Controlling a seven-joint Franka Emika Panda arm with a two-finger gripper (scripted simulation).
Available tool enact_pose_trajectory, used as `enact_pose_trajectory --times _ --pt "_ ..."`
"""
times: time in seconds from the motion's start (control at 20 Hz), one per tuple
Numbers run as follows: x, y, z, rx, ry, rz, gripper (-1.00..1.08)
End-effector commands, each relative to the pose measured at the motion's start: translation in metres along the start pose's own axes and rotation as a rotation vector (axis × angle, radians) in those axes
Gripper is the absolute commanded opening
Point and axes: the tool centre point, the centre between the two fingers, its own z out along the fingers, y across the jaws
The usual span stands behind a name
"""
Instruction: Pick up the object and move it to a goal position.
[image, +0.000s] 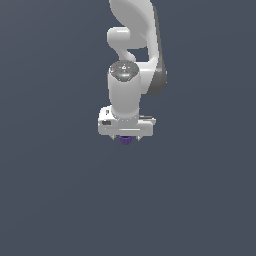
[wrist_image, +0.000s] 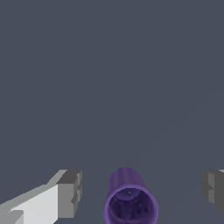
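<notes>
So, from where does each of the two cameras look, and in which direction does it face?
Exterior view: off the arm, high up, looking steeply down on the arm and the grey floor; the tool hides most of the purple cup.
Wrist view: on the wrist, looking along the tool at the floor; both fingers show, spread wide, the cup between them, untouched.
Shared: the cup, the tool and the floor.

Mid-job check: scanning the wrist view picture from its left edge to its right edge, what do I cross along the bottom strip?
Grey-tipped white gripper finger → small dark-purple ribbed cup, open mouth facing the camera → second grey gripper finger at the edge. Clear gaps lie between the cup and each finger.
</notes>
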Motion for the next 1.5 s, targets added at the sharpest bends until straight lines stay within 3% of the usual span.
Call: enact_pose_trajectory --times 0.0,0.85,1.15,1.45 --pt "0.000 0.000 0.000 0.000 0.000 0.000 0.28" --pt "0.001 0.006 -0.002 0.018 0.024 0.076 0.28" --pt "-0.012 0.002 0.008 0.055 0.034 0.197 0.28" --pt "-0.033 -0.001 0.024 0.107 0.047 0.398 0.28"
